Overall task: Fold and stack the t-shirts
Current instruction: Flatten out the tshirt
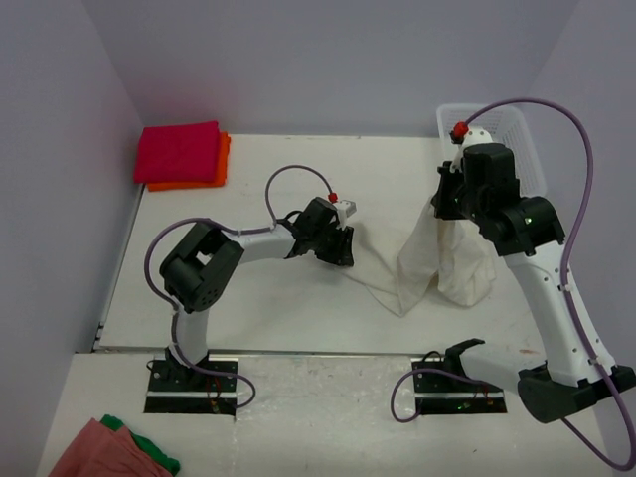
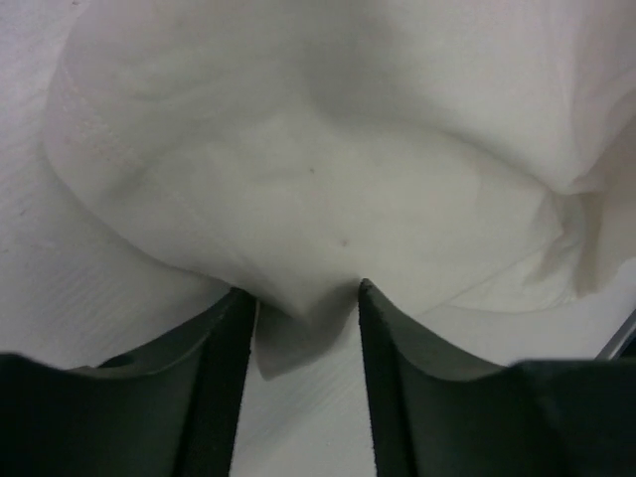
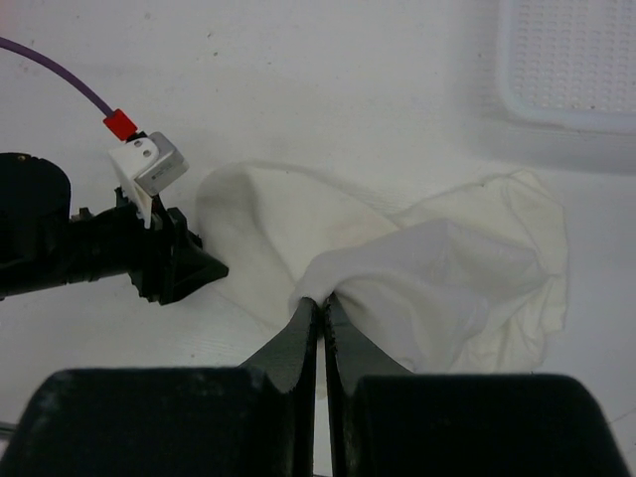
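On the table (image 1: 278, 189), the cream-white t-shirt (image 1: 452, 260) hung beneath the right pincer (image 3: 320, 303), which was clamped on a fold, apparently to raise it for spreading. The left pincer (image 2: 303, 296) had its jaws apart, with a trailing corner between them, unpinched.

The cream t-shirt (image 1: 439, 266) is wrinkly matt cloth; the basket (image 1: 523, 145) is plastic mesh.
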Controlling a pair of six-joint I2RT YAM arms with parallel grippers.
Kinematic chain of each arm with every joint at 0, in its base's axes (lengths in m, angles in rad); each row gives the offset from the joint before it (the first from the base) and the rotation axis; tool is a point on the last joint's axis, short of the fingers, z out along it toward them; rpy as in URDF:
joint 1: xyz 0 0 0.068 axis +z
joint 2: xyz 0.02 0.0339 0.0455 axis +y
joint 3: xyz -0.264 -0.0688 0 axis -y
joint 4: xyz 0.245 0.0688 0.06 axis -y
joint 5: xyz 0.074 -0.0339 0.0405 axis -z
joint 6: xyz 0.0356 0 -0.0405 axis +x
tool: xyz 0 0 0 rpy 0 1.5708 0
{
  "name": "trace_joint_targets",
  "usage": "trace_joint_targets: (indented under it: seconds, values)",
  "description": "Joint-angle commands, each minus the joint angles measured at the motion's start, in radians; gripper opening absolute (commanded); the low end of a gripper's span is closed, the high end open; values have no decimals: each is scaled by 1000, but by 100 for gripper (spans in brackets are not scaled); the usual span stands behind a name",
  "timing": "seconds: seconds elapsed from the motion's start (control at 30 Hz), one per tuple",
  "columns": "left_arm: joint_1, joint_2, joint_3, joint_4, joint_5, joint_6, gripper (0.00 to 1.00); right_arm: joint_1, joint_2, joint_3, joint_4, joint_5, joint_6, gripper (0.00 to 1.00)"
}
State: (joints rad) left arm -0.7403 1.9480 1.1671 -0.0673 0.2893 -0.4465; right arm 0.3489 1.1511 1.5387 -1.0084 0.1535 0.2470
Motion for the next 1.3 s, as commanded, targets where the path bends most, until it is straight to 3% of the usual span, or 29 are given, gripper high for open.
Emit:
trace_joint_targets:
  seconds: [0.0,0.17,0.23,0.27,0.4,0.5,0.63,0.9,1.07,1.27]
  values:
    - [-7,60,12,-5,27,-14,43,7,-5,17,45,32,9,0]
    - [-25,97,8,7,31,-26,26,5,-4,6,56,20,20,0]
    - [-27,94,6,9,30,-26,12,9,1,-3,56,12,23,0]
    - [-25,86,11,0,28,-18,0,9,1,-6,59,9,26,0]
    - [-25,-73,35,-130,-100,25,0,12,2,-22,68,32,18,0]
    - [-25,-311,95,-306,-256,68,0,12,2,-26,74,60,5,0]
    - [-10,-594,332,-634,-442,130,0,13,-37,-20,94,74,-6,0]
    - [-4,-814,776,-1038,-685,169,0,24,-116,110,21,1,-35,0]
    - [-5,-945,729,-1115,-769,103,0,33,-162,198,-59,-6,-46,0]
    - [-5,-1043,605,-1094,-760,2,0,38,-234,199,-136,-46,-25,0]
